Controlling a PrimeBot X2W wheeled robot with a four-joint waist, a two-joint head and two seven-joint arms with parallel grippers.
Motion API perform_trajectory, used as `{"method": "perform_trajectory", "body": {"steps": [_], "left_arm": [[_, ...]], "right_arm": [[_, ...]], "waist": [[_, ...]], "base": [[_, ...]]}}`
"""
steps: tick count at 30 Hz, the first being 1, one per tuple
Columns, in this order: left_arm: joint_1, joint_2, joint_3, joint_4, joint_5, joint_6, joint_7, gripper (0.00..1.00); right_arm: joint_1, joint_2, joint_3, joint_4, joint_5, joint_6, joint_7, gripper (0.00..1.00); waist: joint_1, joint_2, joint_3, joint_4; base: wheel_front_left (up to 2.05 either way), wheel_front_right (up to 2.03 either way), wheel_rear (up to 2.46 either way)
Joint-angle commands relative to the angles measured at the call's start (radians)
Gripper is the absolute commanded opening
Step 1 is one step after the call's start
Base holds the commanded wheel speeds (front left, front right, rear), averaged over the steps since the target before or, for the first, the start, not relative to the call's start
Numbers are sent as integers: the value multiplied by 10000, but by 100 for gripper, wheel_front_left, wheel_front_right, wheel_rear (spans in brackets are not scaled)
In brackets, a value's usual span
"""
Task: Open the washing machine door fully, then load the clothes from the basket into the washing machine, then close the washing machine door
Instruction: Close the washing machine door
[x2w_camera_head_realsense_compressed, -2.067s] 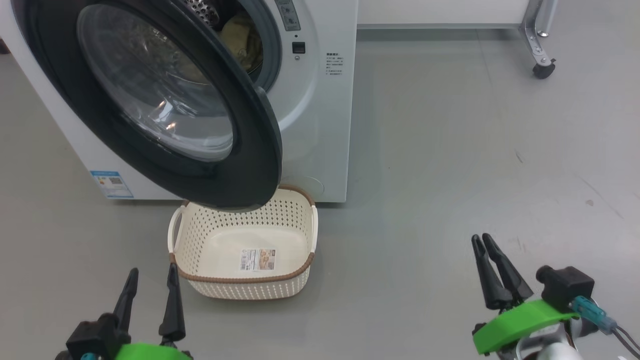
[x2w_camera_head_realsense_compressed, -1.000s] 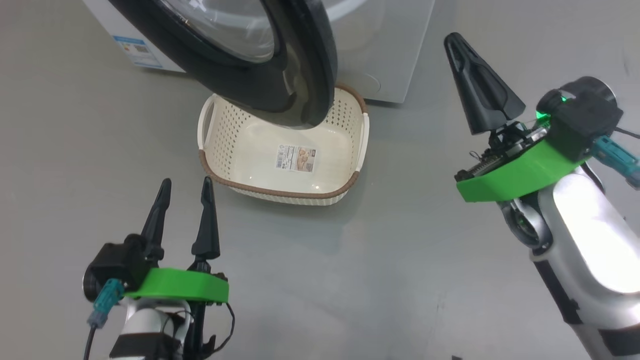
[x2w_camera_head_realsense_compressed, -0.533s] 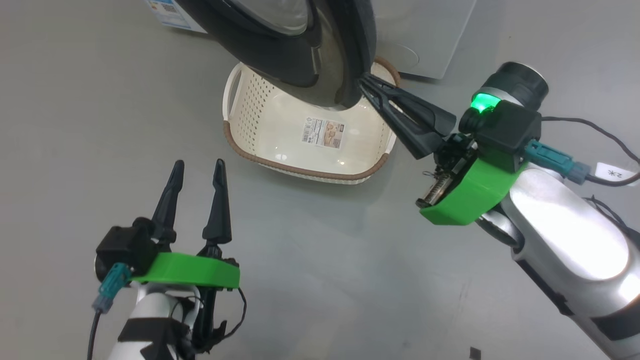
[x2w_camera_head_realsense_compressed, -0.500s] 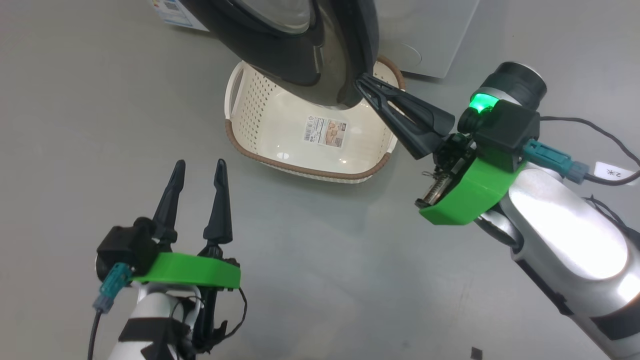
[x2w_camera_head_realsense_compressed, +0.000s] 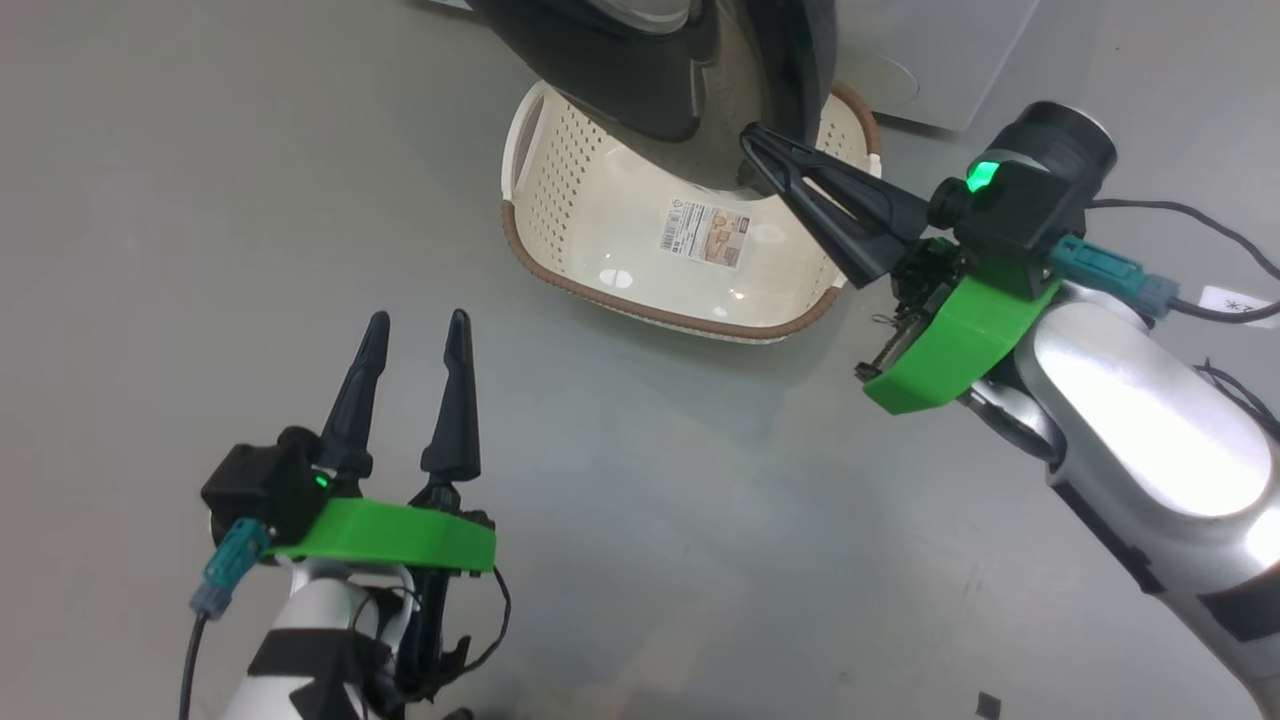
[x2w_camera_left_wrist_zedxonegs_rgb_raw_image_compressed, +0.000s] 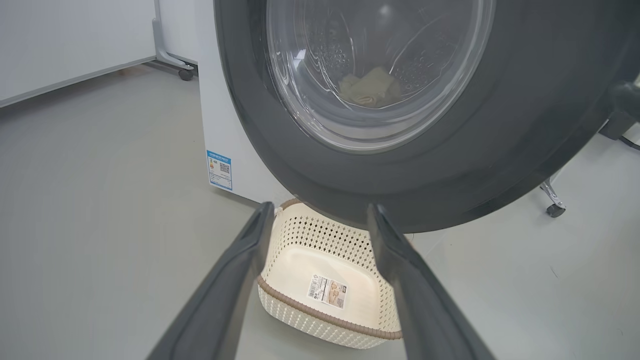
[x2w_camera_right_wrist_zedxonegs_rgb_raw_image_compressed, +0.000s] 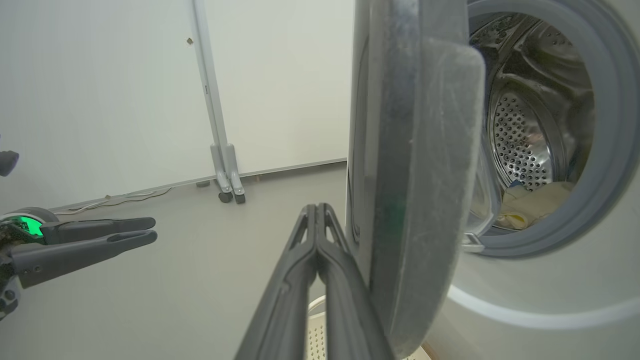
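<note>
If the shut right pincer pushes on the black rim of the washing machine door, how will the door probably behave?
The washing machine door looks thick and rigid, so it should probably swing as one piece and not flex. Its smooth curved rim may let the narrow tips of the right pincer slide off.

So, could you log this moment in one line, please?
washing machine door: ajar | right gripper: shut, at door rim | left gripper: open | basket: empty | clothes: in drum

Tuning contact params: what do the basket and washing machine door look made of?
Basket: cream moulded plastic by the look, perforated walls, shiny base with glints; brown rim woven-look, probably plastic.
Washing machine door: smooth dark rim, likely plastic; clear bulging centre, probably glass.
</note>
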Motion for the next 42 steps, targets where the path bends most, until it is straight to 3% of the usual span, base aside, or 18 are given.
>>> {"method": "perform_trajectory", "body": {"steps": [1,22,42], "left_arm": [[-226,140,281,-328,-58,6,-68,100],[-767,139,0,-610,-503,167,-68,100],[-1166,139,-319,-865,-837,361,-68,100]], "right_arm": [[-145,-8,-25,-183,99,-27,-65,0],[-1267,-740,-878,499,4,-27,-65,0],[-3743,-1735,-1349,1518,-166,-27,-65,0]], "waist": [[-1,0,95,102],[-1,0,1214,426],[-1,0,2317,652]], "base": [[0,0,0],[0,0,0],[0,0,0]]}}
